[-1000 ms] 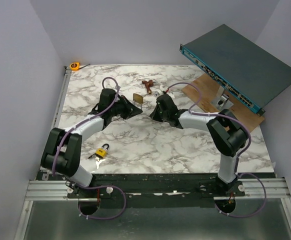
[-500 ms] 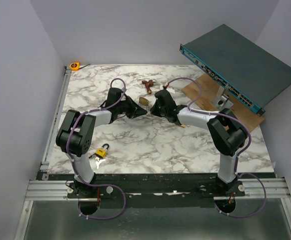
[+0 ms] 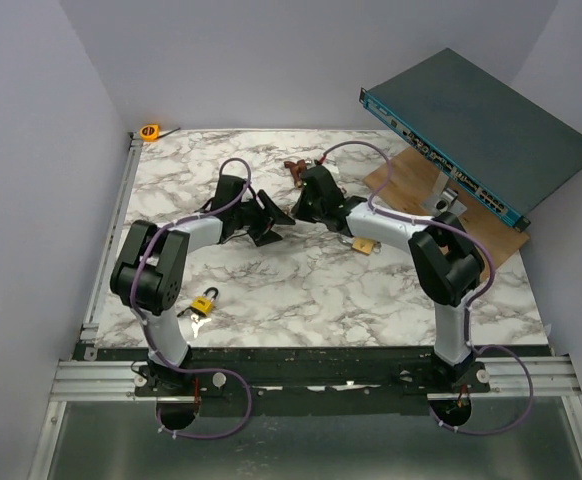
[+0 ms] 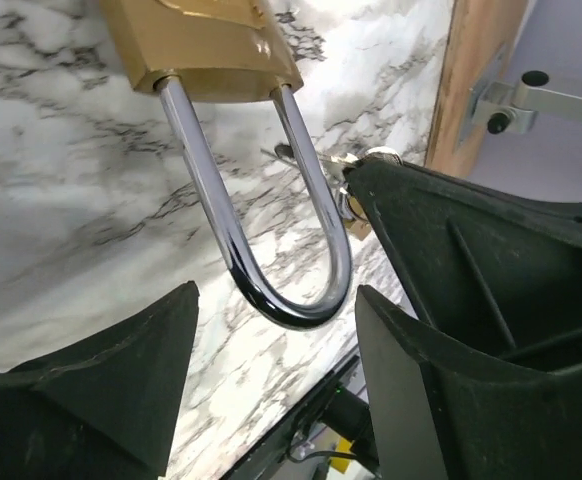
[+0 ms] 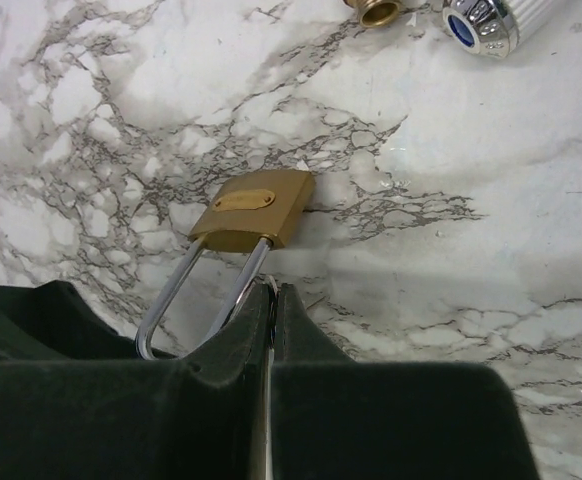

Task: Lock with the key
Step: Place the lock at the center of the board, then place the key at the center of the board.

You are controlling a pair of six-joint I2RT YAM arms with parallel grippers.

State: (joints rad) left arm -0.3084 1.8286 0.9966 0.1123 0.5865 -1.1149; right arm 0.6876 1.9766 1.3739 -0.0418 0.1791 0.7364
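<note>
A brass padlock (image 5: 254,208) lies flat on the marble table (image 3: 301,280) with its chrome shackle (image 4: 301,300) pointing toward the arms. My left gripper (image 4: 276,335) is open, one finger on each side of the shackle's bend, touching nothing. My right gripper (image 5: 273,292) is shut on the key (image 4: 336,162), a thin silvery blade showing between its fingertips right beside one leg of the shackle. In the top view the two grippers (image 3: 274,218) (image 3: 301,205) meet at the middle back of the table and hide the padlock.
A yellow-and-black padlock (image 3: 207,302) lies near the front left. A smaller brass padlock (image 3: 363,245) sits under the right arm. A brown object (image 3: 295,170), a chrome knob (image 5: 481,22), a teal rack unit (image 3: 481,150) on a wooden board (image 3: 411,180) and an orange tape measure (image 3: 150,131) stand behind.
My left gripper has opened and let go of the brass padlock's shackle; the padlock now rests on the table. The right gripper has moved left and back, up to the shackle.
</note>
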